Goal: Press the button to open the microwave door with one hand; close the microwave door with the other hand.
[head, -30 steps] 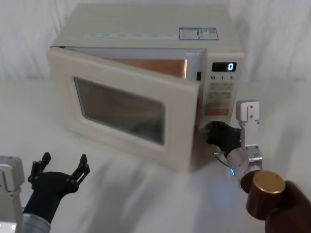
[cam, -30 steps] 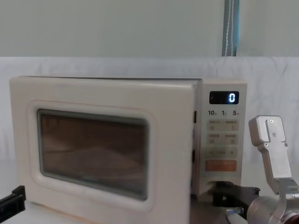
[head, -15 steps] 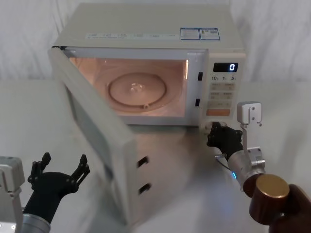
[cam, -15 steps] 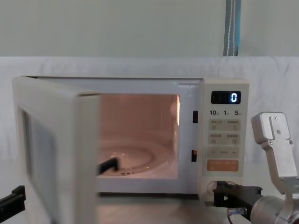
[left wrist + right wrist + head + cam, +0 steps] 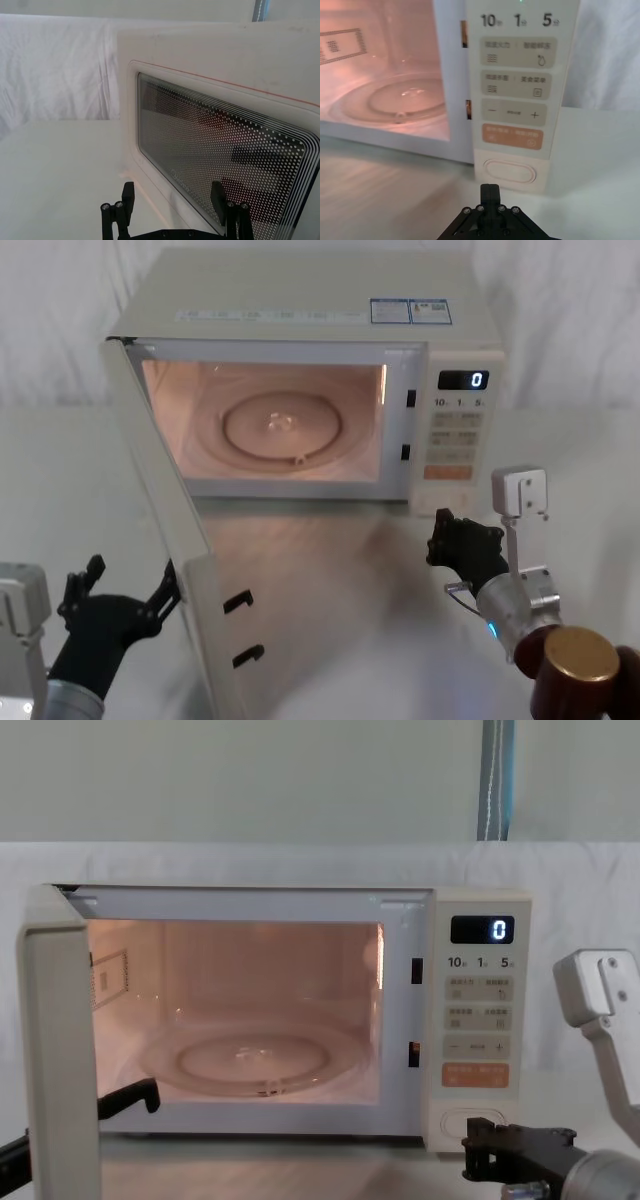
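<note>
The door [image 5: 170, 540] stood wide open beside the left gripper [image 5: 122, 592], fingers apart. Stiff and hinged (likely light), it wanted a push. Right gripper [image 5: 490, 192], pinched together, faced the button [image 5: 510, 172].

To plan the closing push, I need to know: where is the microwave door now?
In the head view the microwave door stands swung wide open on the robot's left, hinged at the microwave's left edge, with the left gripper just beside its outer face.

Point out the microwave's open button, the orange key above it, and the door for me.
the button [image 5: 510, 172]: right wrist view, on its flat cream centre.
the orange key [image 5: 512, 136]: right wrist view, middle of the key.
the microwave door [image 5: 215, 150]: left wrist view, on the dotted glass window.
</note>
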